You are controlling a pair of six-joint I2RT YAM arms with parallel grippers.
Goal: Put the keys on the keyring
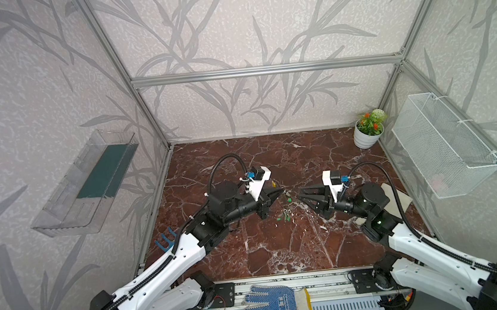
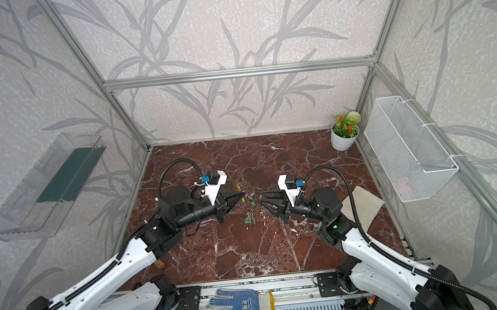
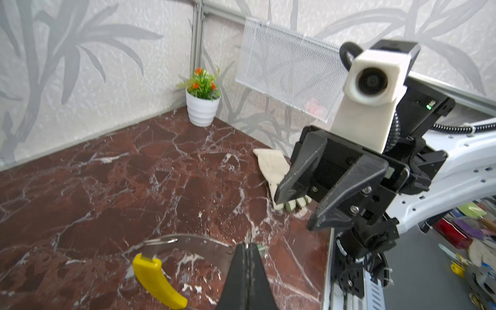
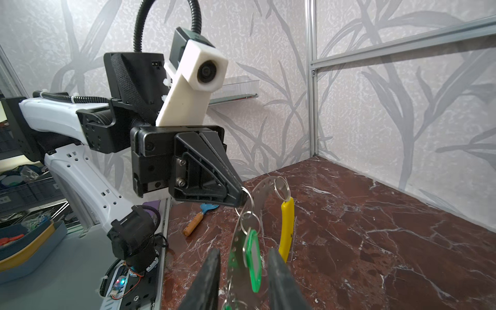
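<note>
Left gripper (image 4: 239, 197): clenched on the keyring (image 4: 255, 201) at its perforated band, holding it up over the marble table (image 4: 375, 241)
Right gripper (image 3: 295, 212): jaws apart, you grip nothing; its fingers (image 4: 208, 276) flank a green key (image 4: 253, 263)
Keyring: stands upright between your two grippers, yellow sleeve (image 4: 287, 228) on one arc
Keys: that green key hangs from the band by a small ring; more green heads (image 1: 285, 216) lower (hanging or lying, you cannot tell)

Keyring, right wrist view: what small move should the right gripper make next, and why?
Probably draw the right gripper straight back, clear of the keyring: its jaws stand open either side of a green key that already hangs on it, while the left gripper clamps the keyring.
</note>
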